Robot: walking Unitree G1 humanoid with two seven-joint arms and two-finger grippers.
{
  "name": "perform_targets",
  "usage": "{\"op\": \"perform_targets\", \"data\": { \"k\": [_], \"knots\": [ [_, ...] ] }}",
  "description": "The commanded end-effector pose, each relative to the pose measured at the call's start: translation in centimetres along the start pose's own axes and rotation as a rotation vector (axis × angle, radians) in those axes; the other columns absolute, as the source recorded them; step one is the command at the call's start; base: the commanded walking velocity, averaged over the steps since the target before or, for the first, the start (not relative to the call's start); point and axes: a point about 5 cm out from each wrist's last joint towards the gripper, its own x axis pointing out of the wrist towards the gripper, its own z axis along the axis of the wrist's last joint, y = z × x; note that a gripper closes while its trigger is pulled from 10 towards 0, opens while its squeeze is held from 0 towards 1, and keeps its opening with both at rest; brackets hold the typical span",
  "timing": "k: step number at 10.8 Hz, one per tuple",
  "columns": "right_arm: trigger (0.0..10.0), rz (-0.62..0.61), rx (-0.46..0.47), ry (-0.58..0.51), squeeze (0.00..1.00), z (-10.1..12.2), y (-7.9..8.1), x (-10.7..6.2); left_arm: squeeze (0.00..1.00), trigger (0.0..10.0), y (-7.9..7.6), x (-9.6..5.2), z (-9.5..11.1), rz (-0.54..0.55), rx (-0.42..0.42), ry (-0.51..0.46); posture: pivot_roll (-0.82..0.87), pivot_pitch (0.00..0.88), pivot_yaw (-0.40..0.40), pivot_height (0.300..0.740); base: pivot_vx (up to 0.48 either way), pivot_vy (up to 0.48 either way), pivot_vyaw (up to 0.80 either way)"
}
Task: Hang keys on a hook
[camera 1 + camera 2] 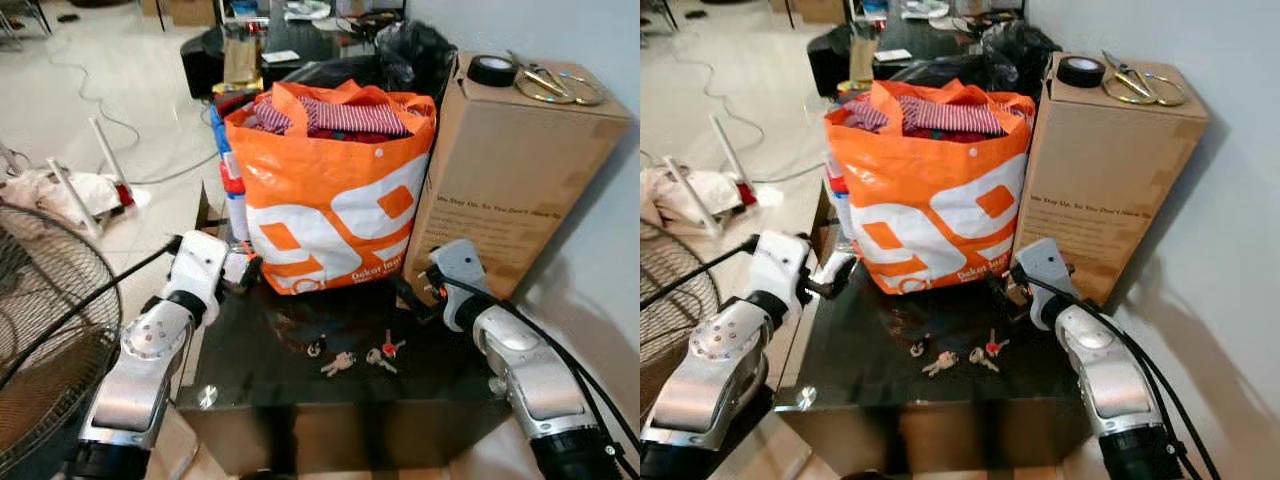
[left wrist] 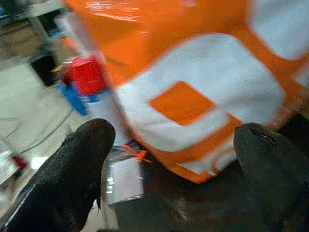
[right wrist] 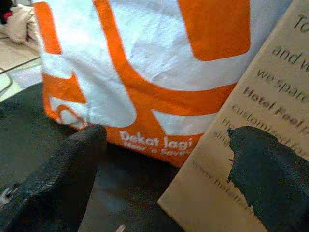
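A dark glossy table (image 1: 250, 370) stands in a cluttered room with a pale tiled floor, and the robot looks down on it from the near edge. Closest to the robot, near the front of the table, lie the keys (image 1: 356, 358): a few small bunches, one with a red tag, loose and flat on the dark top. No hook can be made out in these pictures.

A little further, the left gripper (image 2: 174, 159) hovers at the left side of the table with its two black fingers spread apart and nothing between them. The right gripper (image 3: 164, 169) is at the right side, beyond the keys, also spread wide and empty.

Behind them stands an orange and white bag (image 1: 330, 195) full of clothes, and to its right a tall brown cardboard box (image 1: 510, 170) with a roll of black tape (image 1: 492, 70) and scissors (image 1: 550, 82) on top.

The step in hand is, I judge, to pick up the keys. The right gripper is nearer; it should draw back toward the robot, come down over one bunch with fingers apart, and close on the ring, because flat keys on a smooth top can slide away.
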Motion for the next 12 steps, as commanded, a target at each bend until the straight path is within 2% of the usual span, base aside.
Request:
{"op": "perform_targets", "data": {
  "k": [1, 3, 4, 5, 7, 8, 9, 10, 12],
  "knots": [
    [10.0, 0.045, 0.018, -0.017, 0.0, 0.6, 0.2, 0.3, 0.1, 10.0, -0.6, -0.2, -0.8, -0.081, 0.019, 0.039, -0.09, 0.0, 0.022, 0.74, 0.0, 0.0, 0.0],
    [10.0, 0.148, 0.03, 0.105, 0.0, -0.2, 1.6, 2.1, 0.1, 10.0, -1.7, -1.1, -2.5, -0.273, 0.126, 0.136, -0.11, 0.0, 0.035, 0.74, 0.0, 0.0, 0.0],
    [10.0, 0.16, 0.058, 0.14, 0.04, -0.7, 2.0, 2.7, 0.11, 10.0, -2.2, -1.3, -3.0, -0.328, 0.153, 0.163, -0.12, 0.0, 0.036, 0.74, 0.0, 0.0, 0.0],
    [10.0, 0.127, 0.131, 0.178, 1.0, -1.8, 2.3, 3.5, 0.11, 10.0, -3.0, -1.5, -3.3, -0.369, 0.164, 0.158, -0.13, 0.0, 0.037, 0.74, 0.0, 0.0, 0.0],
    [10.0, 0.185, 0.278, 0.237, 1.0, -3.7, 4.0, 3.6, 0.11, 10.0, -4.2, -2.0, -3.3, -0.399, 0.134, 0.134, -0.14, 0.0, 0.027, 0.74, 0.0, 0.0, 0.0],
    [10.0, 0.181, 0.261, 0.258, 1.0, -4.4, 4.8, 3.8, 0.11, 10.0, -4.6, -2.5, -3.6, -0.415, 0.135, 0.14, -0.14, 0.0, 0.013, 0.74, 0.0, 0.0, 0.0],
    [10.0, 0.167, 0.196, 0.308, 1.0, -5.4, 5.9, 4.1, 0.11, 10.0, -4.9, -3.4, -3.9, -0.424, 0.128, 0.155, -0.12, 0.0, 0.0, 0.74, 0.0, 0.0, 0.0],
    [10.0, 0.165, 0.186, 0.315, 0.0, -5.7, 6.4, 4.2, 0.11, 10.0, -4.9, -3.8, -4.0, -0.422, 0.129, 0.158, -0.11, 0.0, -0.012, 0.74, 0.0, 0.0, 0.0],
    [10.0, 0.148, 0.261, 0.32, 0.0, -6.6, 7.6, 4.4, 0.11, 10.0, -5.2, -5.2, -4.4, -0.446, 0.117, 0.181, -0.07, 0.0, -0.036, 0.74, 0.0, 0.0, 0.0]
  ]
}}
